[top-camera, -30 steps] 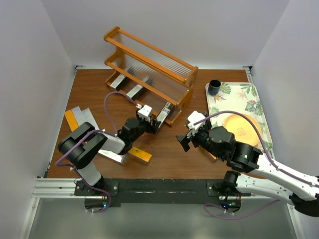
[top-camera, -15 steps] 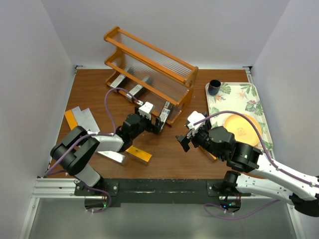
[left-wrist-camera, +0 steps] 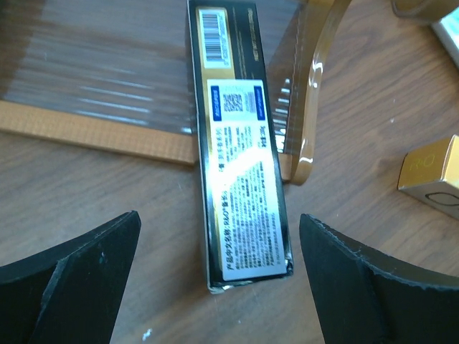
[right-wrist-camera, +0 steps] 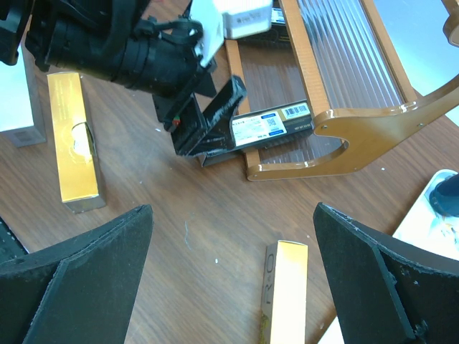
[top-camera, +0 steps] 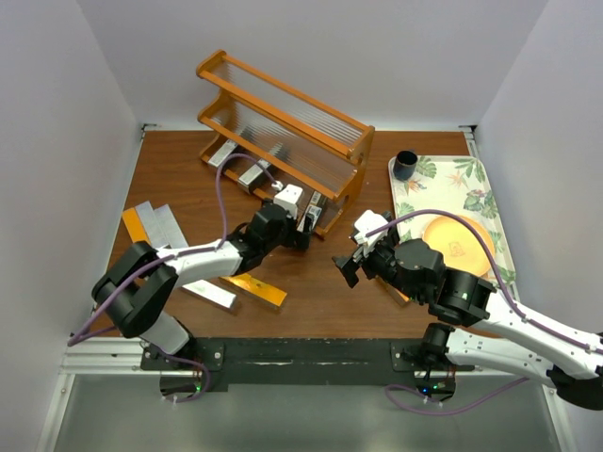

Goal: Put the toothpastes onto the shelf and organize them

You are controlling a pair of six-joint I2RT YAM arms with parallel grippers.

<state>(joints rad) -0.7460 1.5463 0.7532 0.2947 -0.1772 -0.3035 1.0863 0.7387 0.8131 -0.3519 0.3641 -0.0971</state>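
Observation:
The orange-brown wooden shelf (top-camera: 283,127) stands at the back of the table. Two silver toothpastes (top-camera: 224,153) (top-camera: 254,172) lie on its lowest tier. A dark toothpaste carton with a white label (left-wrist-camera: 240,165) lies half on that tier at the right end (top-camera: 315,211). My left gripper (top-camera: 303,232) is open, and its fingertips (left-wrist-camera: 79,276) flank the carton's near end without touching. My right gripper (top-camera: 349,261) is open and empty above the table. A gold-orange carton (right-wrist-camera: 285,295) lies just right of its centre line. More cartons (top-camera: 252,289) (top-camera: 209,295) (top-camera: 155,222) lie at the left.
A leaf-patterned tray (top-camera: 490,184) with an orange plate (top-camera: 457,240) and a dark cup (top-camera: 405,165) sits at the right. The shelf's curved side frame (left-wrist-camera: 310,107) stands just right of the dark carton. White walls close in the left, right and back.
My left arm has reached forward and right, bringing its open gripper up to the dark carton at the shelf's right end. The right arm has not moved.

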